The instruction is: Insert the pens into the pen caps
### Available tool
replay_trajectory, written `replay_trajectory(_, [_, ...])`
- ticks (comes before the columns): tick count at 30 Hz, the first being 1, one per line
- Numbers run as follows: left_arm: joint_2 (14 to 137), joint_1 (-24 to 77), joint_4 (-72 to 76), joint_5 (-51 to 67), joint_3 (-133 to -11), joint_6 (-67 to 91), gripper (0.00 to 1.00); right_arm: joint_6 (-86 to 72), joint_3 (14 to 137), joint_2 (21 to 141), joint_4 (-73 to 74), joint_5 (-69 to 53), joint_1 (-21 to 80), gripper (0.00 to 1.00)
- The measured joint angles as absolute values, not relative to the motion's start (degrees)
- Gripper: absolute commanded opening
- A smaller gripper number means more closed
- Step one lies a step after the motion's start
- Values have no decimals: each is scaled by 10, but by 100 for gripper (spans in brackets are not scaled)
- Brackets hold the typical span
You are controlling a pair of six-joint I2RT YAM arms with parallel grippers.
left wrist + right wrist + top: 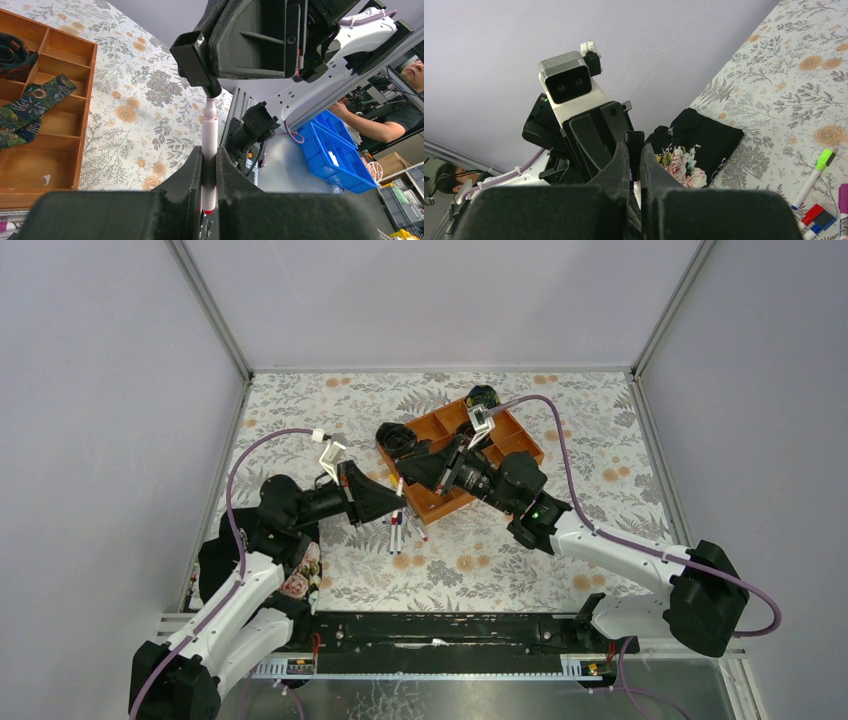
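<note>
1. The left gripper (209, 167) is squeezed tight on a white pen (210, 130). It holds the pen up in the air, above the table (560, 540). The pen's red end sits down between the fingers.
2. The pen's other end meets a small dark cap (213, 91). I think the pen is just going in, but I cannot tell if it is pushed all the way.
3. Under the two grippers, a few loose pens (400, 535) lie close together on the table. One of them, the green-capped pen (819, 172), already has its cap on. The ends of the others are too small to be sure about.
4. The right gripper (634, 155) has its fingers pressed close together, and it looks like it is pinching the dark cap.
5. The wooden tray (86, 110) lies beyond, with dark flowery cloth in it. I see no pens there.
6. So this pen is partly done. My guess is that some loose pens are left to cap.
</note>
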State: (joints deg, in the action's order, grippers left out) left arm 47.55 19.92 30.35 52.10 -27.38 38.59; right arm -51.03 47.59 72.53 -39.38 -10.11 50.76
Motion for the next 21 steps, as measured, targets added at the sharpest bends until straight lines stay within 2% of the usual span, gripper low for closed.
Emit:
replay_trajectory(10, [475, 202, 323, 521, -257, 408, 0, -509, 460, 725, -409, -101, 510, 0])
replay_trajectory(21, [463, 209, 376, 517, -251, 482, 0, -493, 413, 714, -522, -42, 546, 0])
